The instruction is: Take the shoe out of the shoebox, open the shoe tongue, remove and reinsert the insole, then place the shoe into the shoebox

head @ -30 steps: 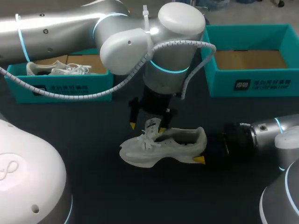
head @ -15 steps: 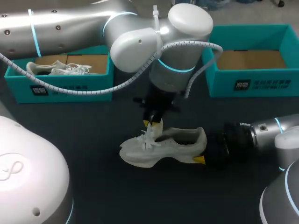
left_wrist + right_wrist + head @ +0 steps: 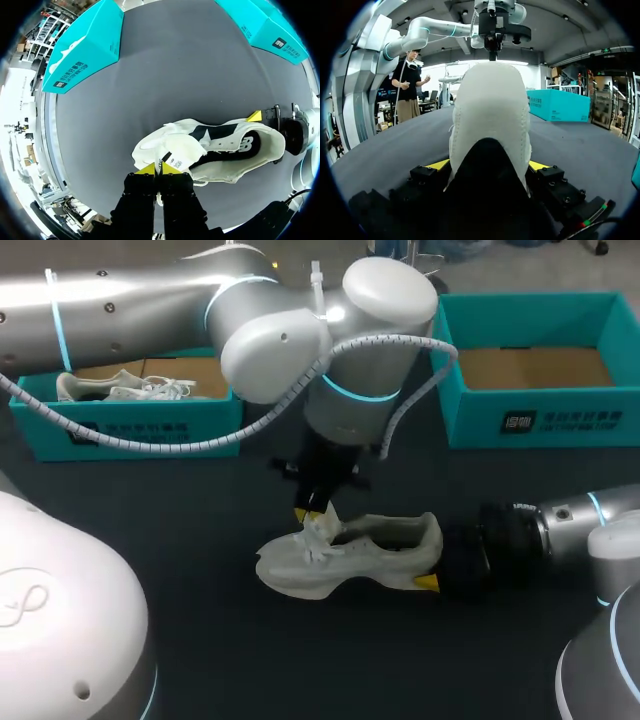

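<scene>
Down at the near right of the desk, the right jaws are clamped on the heel of the shoe. There's a yellow tip on either side, pinning it on its sole out on the open desk with the toe pointing left.

Up at mid-desk comes the news. A second ago the left jaws hung spread above the laces, then they dropped and snapped together. Now they're closed, by the look of it pinching the top edge of the tongue, and they've drifted a touch toward the toe with it. So the grab seems made. I'd call the tongue-opening step under way, with everything after it yet to come. The shoe hasn't budged, so that heel hold is doing its job.

Further back, the left box carries a second shoe. The right box sits well apart at the far right.
</scene>
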Robot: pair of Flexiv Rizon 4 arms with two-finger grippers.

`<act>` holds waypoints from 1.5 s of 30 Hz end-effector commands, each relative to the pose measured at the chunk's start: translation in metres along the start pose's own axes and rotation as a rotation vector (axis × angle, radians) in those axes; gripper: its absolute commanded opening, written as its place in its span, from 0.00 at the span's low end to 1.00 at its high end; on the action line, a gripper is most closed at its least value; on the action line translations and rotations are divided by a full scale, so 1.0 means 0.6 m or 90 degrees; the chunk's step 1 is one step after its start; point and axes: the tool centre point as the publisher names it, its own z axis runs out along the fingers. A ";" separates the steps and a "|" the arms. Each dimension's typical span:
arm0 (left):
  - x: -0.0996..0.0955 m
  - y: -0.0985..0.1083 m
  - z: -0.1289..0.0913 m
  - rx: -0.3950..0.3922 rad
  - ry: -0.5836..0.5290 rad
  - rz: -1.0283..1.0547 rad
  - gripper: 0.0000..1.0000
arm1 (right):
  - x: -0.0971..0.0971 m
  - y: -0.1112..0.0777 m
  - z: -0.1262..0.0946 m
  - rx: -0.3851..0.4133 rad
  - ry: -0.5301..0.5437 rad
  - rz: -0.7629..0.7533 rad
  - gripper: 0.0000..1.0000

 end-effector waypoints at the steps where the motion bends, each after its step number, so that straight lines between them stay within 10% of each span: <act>1: -0.024 0.002 0.015 -0.002 0.051 0.005 0.00 | -0.001 -0.002 0.003 0.001 -0.001 0.000 0.00; 9: -0.043 0.016 0.027 0.002 0.095 0.029 0.01 | -0.001 -0.002 0.003 0.001 -0.001 0.000 0.00; 12: -0.045 0.021 0.023 0.012 0.105 0.045 0.16 | -0.001 -0.002 0.003 0.001 -0.001 0.000 0.00; 14: -0.044 0.024 0.017 0.026 0.113 0.060 0.48 | -0.001 -0.002 0.003 0.001 -0.001 0.000 0.00; 15: -0.044 0.025 0.013 0.037 0.123 0.072 0.98 | -0.001 -0.002 0.003 0.001 -0.001 0.000 0.00; 25: -0.043 0.031 -0.094 0.219 0.180 0.299 1.00 | -0.001 -0.002 0.003 0.001 -0.001 0.000 0.00; 32: -0.036 0.050 -0.174 0.393 0.098 0.732 1.00 | -0.001 -0.002 0.003 0.001 -0.001 0.000 0.00; 45: -0.036 0.050 -0.174 0.393 0.098 0.732 1.00 | -0.001 -0.002 0.003 0.001 -0.001 0.000 0.00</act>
